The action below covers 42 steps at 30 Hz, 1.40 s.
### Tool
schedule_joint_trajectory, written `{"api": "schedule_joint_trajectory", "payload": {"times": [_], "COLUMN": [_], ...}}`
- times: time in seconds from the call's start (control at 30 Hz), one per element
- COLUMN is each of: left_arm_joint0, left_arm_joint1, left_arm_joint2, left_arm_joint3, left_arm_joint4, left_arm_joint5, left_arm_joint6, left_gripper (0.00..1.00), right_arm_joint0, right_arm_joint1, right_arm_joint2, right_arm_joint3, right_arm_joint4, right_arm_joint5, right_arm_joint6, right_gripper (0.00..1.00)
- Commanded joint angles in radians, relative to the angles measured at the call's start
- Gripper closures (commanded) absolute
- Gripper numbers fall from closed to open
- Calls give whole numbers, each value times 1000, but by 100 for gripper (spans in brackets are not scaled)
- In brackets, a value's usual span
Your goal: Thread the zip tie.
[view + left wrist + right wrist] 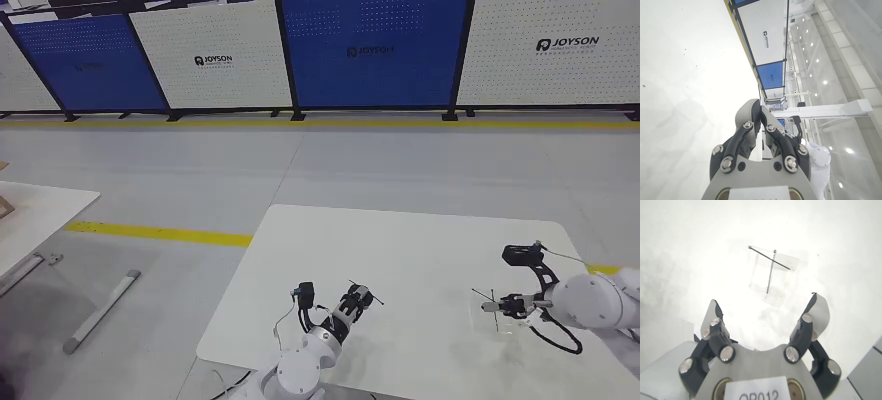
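The white table (400,250) carries everything, and the work is kept to its near half, presumably so that both arms reach it comfortably.

The left gripper (357,297) is held above the table close to the near edge, toward the near-left corner. It is clenched on the zip tie (759,92), a thin black strip pinched between the pads with a short end left standing out past the fingertips. That free end is judged to be left exposed so that it can be fed into something. The firm pinch would keep so thin a strip from twisting as it is guided.

The right gripper (764,297) is placed near the right edge, fingers spread wide and nothing held. It is aimed at a clear holder (761,279) standing on the table just beyond its fingertips, and it appears to be readied either to steady that holder or to take something from it.

On the holder, a black strip (762,254) is laid slantwise across the top, and a zip tie (770,275) is crossed beneath it, running down the holder's face. The strip is a tie as well. The holder is judged to be used to raise these thin pieces off the table, where they could hardly be pinched.
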Motion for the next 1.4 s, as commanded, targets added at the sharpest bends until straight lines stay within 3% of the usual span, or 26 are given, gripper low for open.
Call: {"api": "schedule_joint_trajectory", "payload": {"times": [0.0, 0.2, 0.3, 0.43, 0.5, 0.83, 1.0, 1.03, 1.07, 1.1, 1.2, 1.37], "left_arm_joint0": [0, 0, 0, 0, 0, 0, 0, 0, 0, 0, 0, 0], "left_arm_joint1": [0, 0, 0, 0, 0, 0, 0, 0, 0, 0, 0, 0], "left_arm_joint2": [0, 0, 0, 0, 0, 0, 0, 0, 0, 0, 0, 0], "left_arm_joint3": [0, 0, 0, 0, 0, 0, 0, 0, 0, 0, 0, 0], "left_arm_joint4": [0, 0, 0, 0, 0, 0, 0, 0, 0, 0, 0, 0], "left_arm_joint5": [0, 0, 0, 0, 0, 0, 0, 0, 0, 0, 0, 0], "left_arm_joint6": [0, 0, 0, 0, 0, 0, 0, 0, 0, 0, 0, 0], "left_gripper": [100, 100, 100, 100, 100, 100, 100, 100, 100, 100, 100, 100], "right_arm_joint0": [0, 0, -15, -6, 11, -2, -3, -2, 0, 1, 8, 18], "right_arm_joint1": [1, 1, 0, -9, -23, -24, -34, -36, -38, -41, -51, -76], "right_arm_joint2": [0, 0, 7, 15, 13, 17, 45, 48, 50, 51, 53, 43], "right_arm_joint3": [1, 1, 2, -5, 21, 35, 68, 69, 72, 73, 81, 112], "right_arm_joint4": [3, 3, -7, -38, -39, -35, 8, 9, 8, 7, 2, 4], "right_arm_joint5": [-45, -45, -119, -162, -147, -144, -197, -207, -211, -209, -198, -176], "right_arm_joint6": [-1, -1, -25, 2, 38, 16, 24, 28, 33, 37, 66, 123], "right_gripper": [0, 0, 0, 0, 0, 0, 0, 30, 34, 31, 49, 54]}}
